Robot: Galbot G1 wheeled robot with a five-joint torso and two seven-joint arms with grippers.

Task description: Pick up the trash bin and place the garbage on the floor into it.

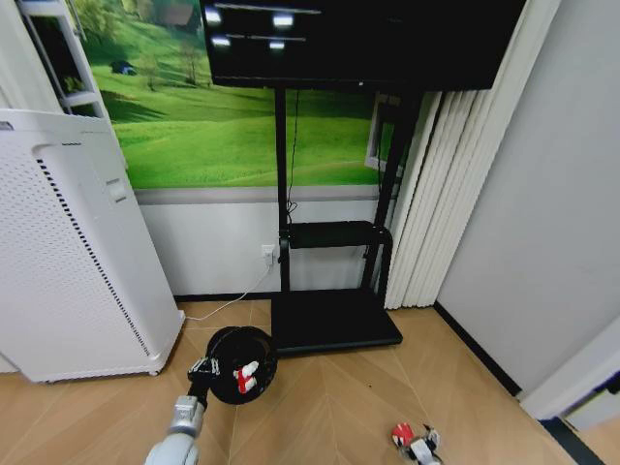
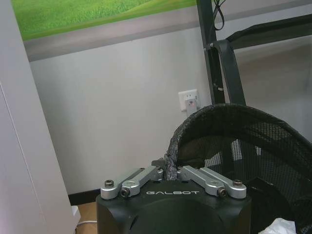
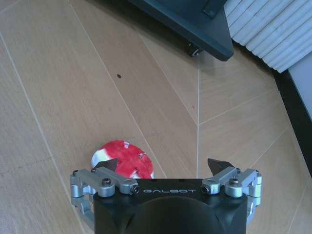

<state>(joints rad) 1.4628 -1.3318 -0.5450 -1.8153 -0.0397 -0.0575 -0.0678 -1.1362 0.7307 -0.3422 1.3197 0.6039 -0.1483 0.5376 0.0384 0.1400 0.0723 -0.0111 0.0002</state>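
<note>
left gripper clamped on bin rim | bin held off floor at 7 o'clock in head view, beside TV stand base, red-white litter inside | right gripper fingers spread wide over floor at 5 o'clock | red-white wrapper just under it, touching neither finger

Each claw, left and right, has a black housing lettered GALBOT in white, silver linkage bars with dark screws, and black fingertips. The left forearm is silver-grey.
</note>
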